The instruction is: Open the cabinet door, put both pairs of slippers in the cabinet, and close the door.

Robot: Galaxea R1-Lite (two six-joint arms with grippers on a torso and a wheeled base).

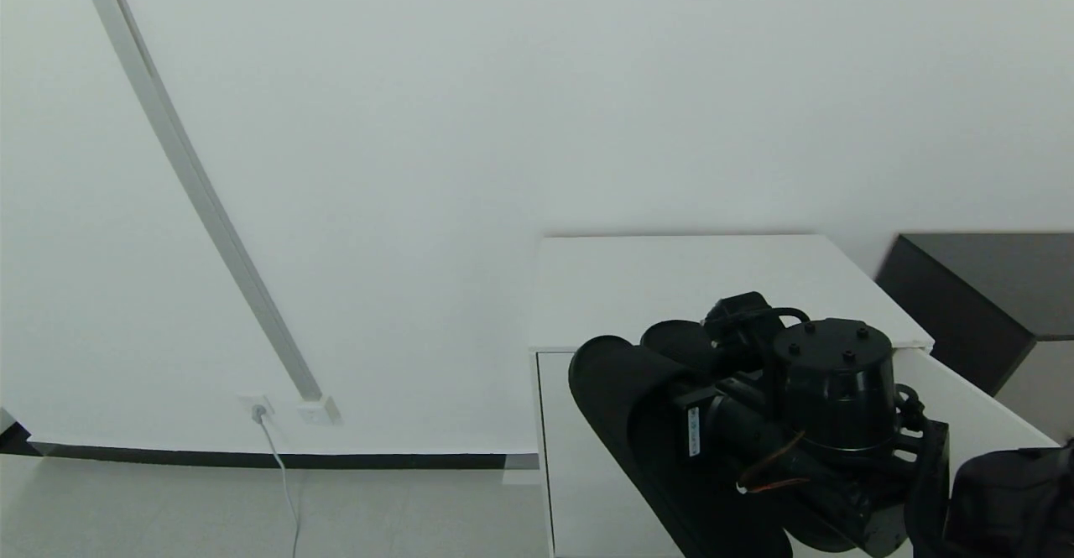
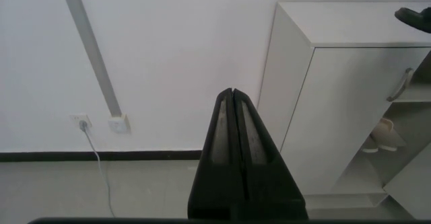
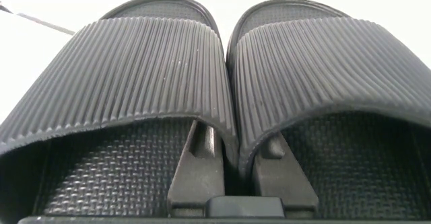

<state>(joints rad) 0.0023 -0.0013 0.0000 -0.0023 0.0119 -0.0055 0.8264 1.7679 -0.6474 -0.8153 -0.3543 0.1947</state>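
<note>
1. Right tool (image 3: 232, 167) is clenched on the pair of black slippers (image 3: 155, 69); its fingers (image 3: 199, 163) reach under the two ribbed straps and pinch the inner side walls together
2. The pair hangs in front of the white cabinet (image 1: 688, 281), about level with its top edge, not inside
3. Left tool (image 2: 232, 136) is clenched on nothing, pads pressed flat together, off to the cabinet's left and facing it
4. Step in hand, my read: get the black pair into the cabinet. Drop below the top panel first, then go in through the open side, toes first and level
5. The grip is on the inner walls only, so the outer edges may sag or clip a panel edge. Go slowly, and let go only once the soles rest on a shelf
6. Cabinet: the door panel with the handle (image 2: 401, 83) looks shut; the side to the robot's right of it stands open
7. In the open compartment a pair of light slippers (image 2: 384, 135) sits side by side on a lower shelf. There's another shelf (image 2: 412, 97) above it, contents hidden from here
8. So one pair is in, the black pair isn't yet, and the door isn't closed yet
</note>
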